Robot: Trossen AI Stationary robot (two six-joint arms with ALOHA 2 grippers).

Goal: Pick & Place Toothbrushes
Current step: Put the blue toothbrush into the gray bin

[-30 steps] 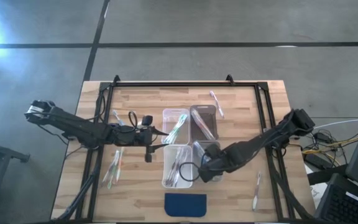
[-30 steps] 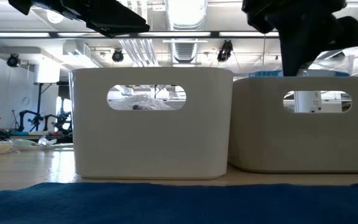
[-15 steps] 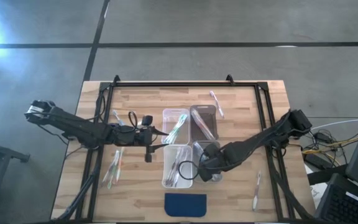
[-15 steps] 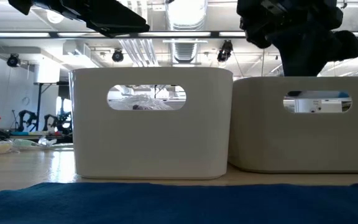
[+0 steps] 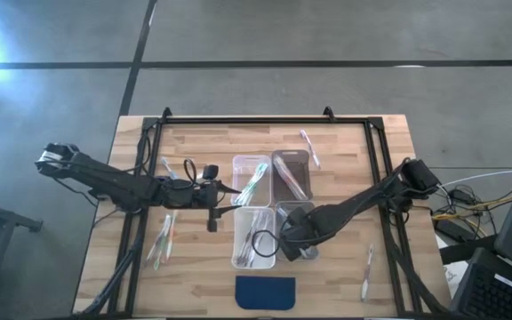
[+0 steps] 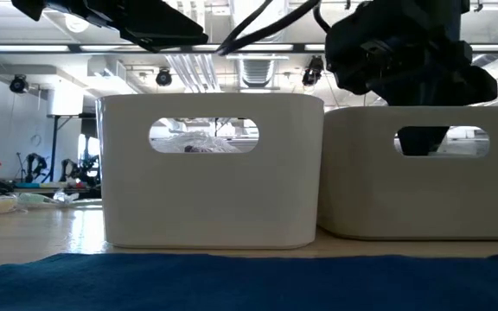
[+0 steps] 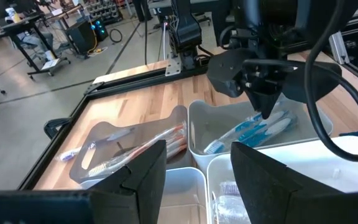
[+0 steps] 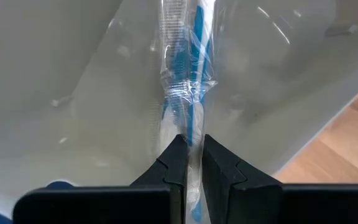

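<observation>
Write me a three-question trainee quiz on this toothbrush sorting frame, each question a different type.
1. True or false: the right hand is shut on a blue toothbrush in clear wrapping.
2. Multiple choice: the right hand is over which bin? A) near right bin B) far left bin C) the dark blue pad
3. Fill in: the left hand is ____ and holds nothing.

Key: 1 true; 2 A; 3 open
</observation>
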